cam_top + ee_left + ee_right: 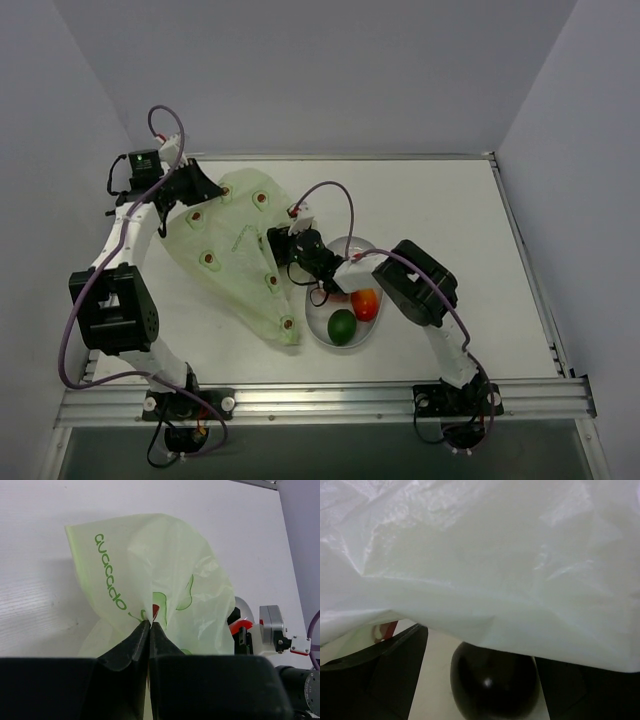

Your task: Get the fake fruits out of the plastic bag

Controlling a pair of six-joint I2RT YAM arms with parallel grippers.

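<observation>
Right wrist alone shows the shiny dark ball (495,682), bottom middle, between spread fingers of the right gripper (482,655) — left wrist shows the left gripper (150,629) pinching the pale green bag (150,565).

A white tabletop (440,200) fills the middle of the frame. Plain pale grey walls enclose it: a back wall (320,70) across the top, a left wall (40,150) and a right wall (600,150). A metal rail (330,400) runs along the lower edge. The light is soft and even.

I see the white table (440,200) carrying the plastic bag (235,250) at nine o'clock and a clear oval dish (312,322) toward six, just beside it.
</observation>
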